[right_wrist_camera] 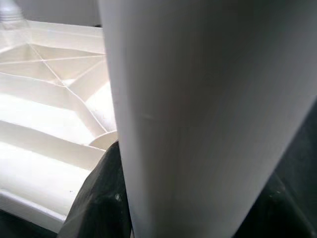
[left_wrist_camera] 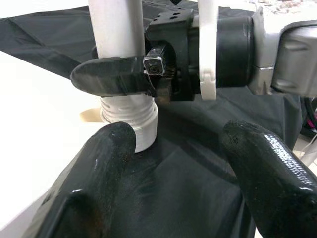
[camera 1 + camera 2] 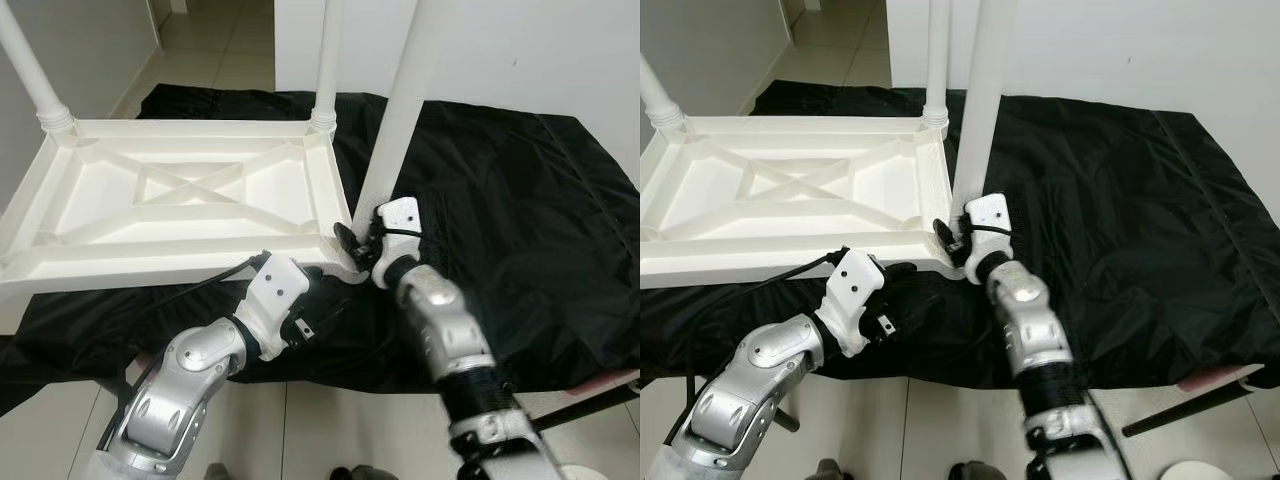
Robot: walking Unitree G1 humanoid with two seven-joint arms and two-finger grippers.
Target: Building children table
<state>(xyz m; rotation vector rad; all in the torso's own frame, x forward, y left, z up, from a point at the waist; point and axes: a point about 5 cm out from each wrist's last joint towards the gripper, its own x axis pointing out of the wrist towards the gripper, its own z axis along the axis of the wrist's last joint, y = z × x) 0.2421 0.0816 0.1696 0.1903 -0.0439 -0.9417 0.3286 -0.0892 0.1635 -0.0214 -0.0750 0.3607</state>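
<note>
A white plastic table (image 3: 180, 200) lies upside down on a black cloth (image 3: 520, 220), with two legs (image 3: 325, 60) standing at its far corners. A third white leg (image 3: 395, 120) stands upright at the near right corner, and my right gripper (image 3: 352, 243) is shut around it just above its ribbed base collar (image 2: 131, 116). My left gripper (image 2: 178, 163) sits low under that same corner, facing the collar. It is open, its black fingers (image 2: 94, 173) spread wide with only cloth between them. The right wrist view has the leg (image 1: 198, 99) pressed close to the lens.
White walls (image 3: 500, 50) rise behind the cloth, and a tiled hallway (image 3: 220, 40) leads off at the back left. Pale floor tiles (image 3: 330, 430) lie beneath me. A black rod (image 3: 1185, 410) and a pink edge (image 3: 610, 380) lie at the near right.
</note>
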